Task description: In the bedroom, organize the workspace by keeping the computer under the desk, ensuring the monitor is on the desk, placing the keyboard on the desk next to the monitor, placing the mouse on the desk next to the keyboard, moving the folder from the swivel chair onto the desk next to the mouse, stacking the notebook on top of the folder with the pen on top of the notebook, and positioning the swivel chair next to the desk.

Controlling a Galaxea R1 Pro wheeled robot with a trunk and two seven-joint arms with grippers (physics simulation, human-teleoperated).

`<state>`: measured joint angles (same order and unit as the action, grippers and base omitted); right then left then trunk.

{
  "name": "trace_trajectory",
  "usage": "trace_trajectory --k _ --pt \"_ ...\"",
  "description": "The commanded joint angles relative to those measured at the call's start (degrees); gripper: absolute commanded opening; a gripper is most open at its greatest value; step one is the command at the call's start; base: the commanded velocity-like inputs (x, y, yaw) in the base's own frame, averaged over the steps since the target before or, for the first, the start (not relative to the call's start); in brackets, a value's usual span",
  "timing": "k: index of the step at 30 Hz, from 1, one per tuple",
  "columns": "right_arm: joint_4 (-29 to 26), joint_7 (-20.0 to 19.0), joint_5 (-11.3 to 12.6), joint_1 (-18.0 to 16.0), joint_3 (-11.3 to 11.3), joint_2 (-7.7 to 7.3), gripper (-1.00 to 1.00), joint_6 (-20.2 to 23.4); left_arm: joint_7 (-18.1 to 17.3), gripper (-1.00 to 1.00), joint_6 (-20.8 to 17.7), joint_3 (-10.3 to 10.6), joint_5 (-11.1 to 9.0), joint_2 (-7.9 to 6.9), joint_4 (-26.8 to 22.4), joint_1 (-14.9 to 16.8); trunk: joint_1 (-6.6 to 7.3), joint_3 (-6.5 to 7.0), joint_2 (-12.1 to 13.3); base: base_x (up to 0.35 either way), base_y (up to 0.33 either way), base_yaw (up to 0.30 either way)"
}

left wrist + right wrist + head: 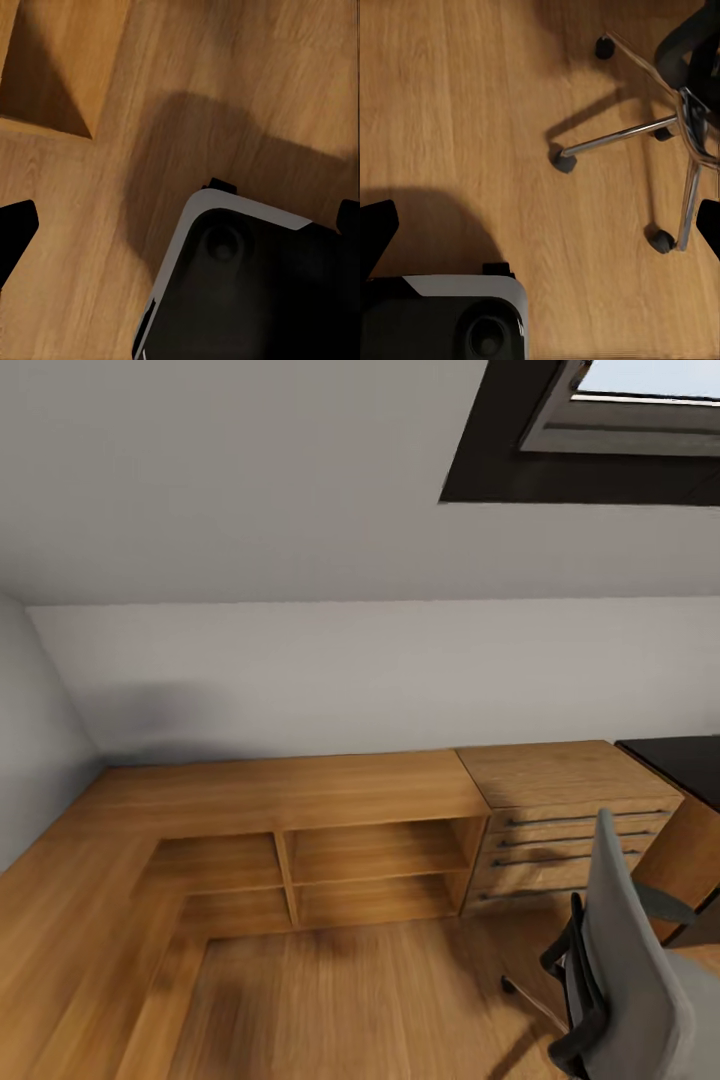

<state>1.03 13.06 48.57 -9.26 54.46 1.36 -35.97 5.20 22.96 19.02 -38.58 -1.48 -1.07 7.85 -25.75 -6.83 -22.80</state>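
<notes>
Both grippers hang over wood plank floor with fingertips spread, holding nothing. Grey padded swivel chair stands at lower right beside the black desk — probably rolls easily; push its stiff backrest.

I see wood plank floor carrying low wooden shelf unit along far wall, wooden drawer chest touching its right end, swivel chair on casters near floor's right edge.
</notes>
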Motion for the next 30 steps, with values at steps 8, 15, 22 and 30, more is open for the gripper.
trace_trajectory --k 8,15,22,30 --pt "0.1 0.4 0.0 -0.1 0.5 0.05 1.0 0.0 0.4 1.0 0.1 0.5 0.0 -0.01 -0.1 0.0 -0.03 -0.12 -0.1 0.0 0.0 -0.287" --pt "0.1 0.4 0.0 -0.1 0.5 0.05 1.0 0.0 0.4 1.0 0.1 0.5 0.0 -0.01 -0.1 0.0 -0.03 -0.12 -0.1 0.0 0.0 -0.286" --pt "0.1 0.4 0.0 -0.1 0.5 0.05 1.0 0.0 0.4 1.0 0.1 0.5 0.0 -0.01 -0.1 0.0 -0.03 -0.12 -0.1 0.0 0.0 -0.283" --pt "0.1 0.4 0.0 -0.1 0.5 0.05 1.0 0.0 0.4 1.0 0.1 0.5 0.0 -0.01 -0.1 0.0 -0.03 -0.12 -0.1 0.0 0.0 -0.28"
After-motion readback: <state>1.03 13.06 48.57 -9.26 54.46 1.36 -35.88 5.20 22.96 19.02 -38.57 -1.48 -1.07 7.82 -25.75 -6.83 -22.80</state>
